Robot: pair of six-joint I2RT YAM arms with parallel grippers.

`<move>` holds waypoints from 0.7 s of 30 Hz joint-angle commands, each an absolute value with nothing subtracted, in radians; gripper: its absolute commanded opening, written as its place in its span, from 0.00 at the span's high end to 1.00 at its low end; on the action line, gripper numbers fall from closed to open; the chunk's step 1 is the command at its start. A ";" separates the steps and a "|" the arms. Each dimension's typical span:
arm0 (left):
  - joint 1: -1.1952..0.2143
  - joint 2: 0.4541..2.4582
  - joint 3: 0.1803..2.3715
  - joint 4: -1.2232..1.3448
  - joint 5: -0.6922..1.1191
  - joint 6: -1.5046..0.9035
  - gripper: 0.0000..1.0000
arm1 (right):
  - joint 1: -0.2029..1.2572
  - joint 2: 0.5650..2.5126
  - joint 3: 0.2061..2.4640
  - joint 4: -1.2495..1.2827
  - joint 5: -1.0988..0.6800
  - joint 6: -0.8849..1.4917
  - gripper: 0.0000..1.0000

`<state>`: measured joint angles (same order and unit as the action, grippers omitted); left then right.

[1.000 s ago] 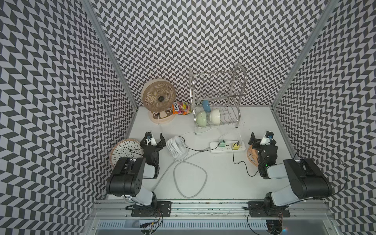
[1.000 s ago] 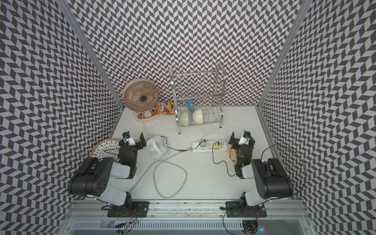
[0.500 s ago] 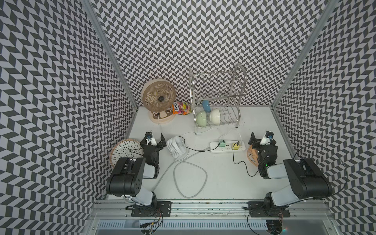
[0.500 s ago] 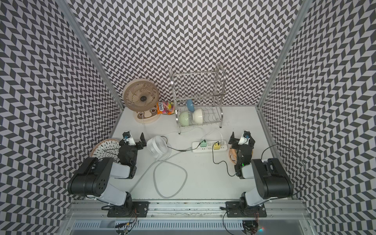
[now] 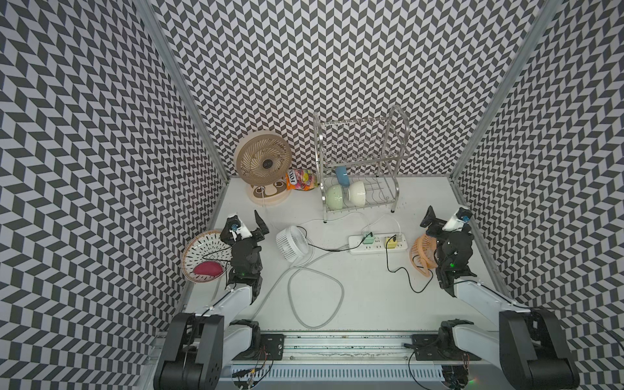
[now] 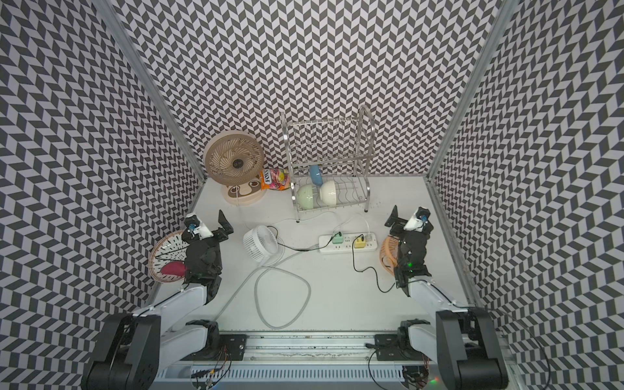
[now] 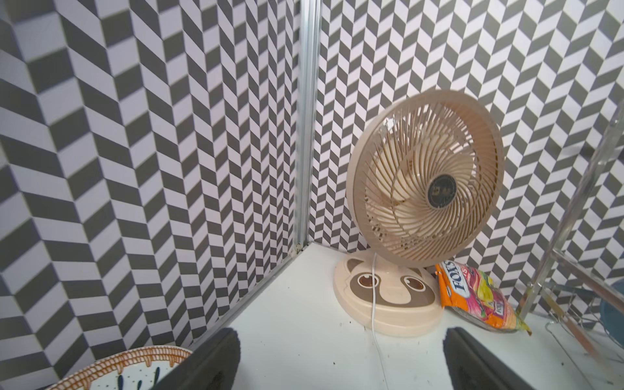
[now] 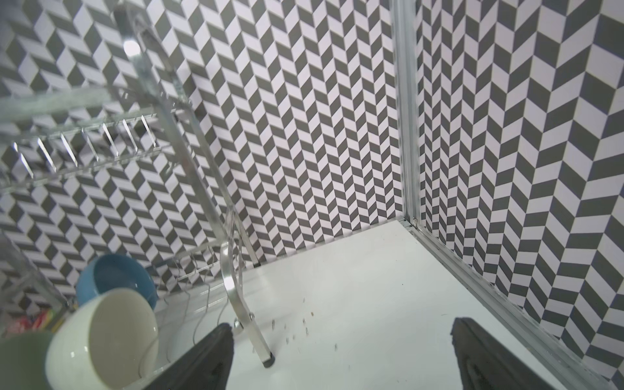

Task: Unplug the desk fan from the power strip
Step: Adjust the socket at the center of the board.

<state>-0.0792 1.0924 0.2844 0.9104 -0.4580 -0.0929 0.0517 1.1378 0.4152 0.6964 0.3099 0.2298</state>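
The white power strip [image 5: 377, 249] [image 6: 347, 250] lies mid-table with a green plug [image 5: 368, 239] and a yellow plug [image 5: 391, 241] in it. A black cord joins the green plug to a small white fan [image 5: 291, 243] [image 6: 260, 243]. Another black cord runs from the yellow plug toward an orange fan [image 5: 421, 251]. At the back left stands a beige fan [image 5: 264, 163] [image 7: 425, 189] with a thin white cord. My left gripper [image 5: 246, 220] [image 7: 341, 364] is open left of the white fan. My right gripper [image 5: 446, 216] [image 8: 341, 361] is open over the orange fan. Both hold nothing.
The strip's thick pale cord [image 5: 315, 297] loops across the front of the table. A metal dish rack [image 5: 394, 194] with bowls stands behind the strip. A candy bag [image 5: 301, 179] lies beside the beige fan. A woven plate [image 5: 199, 244] sits under the left arm.
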 commanded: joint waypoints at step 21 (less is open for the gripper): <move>-0.407 1.062 0.679 0.261 0.037 -0.180 0.03 | 0.272 1.202 0.849 -0.260 0.008 0.369 0.00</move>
<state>-0.3504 1.0420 0.6304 0.3069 -0.0631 -0.2272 0.2520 1.1877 0.8165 -0.1738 -0.0364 0.3599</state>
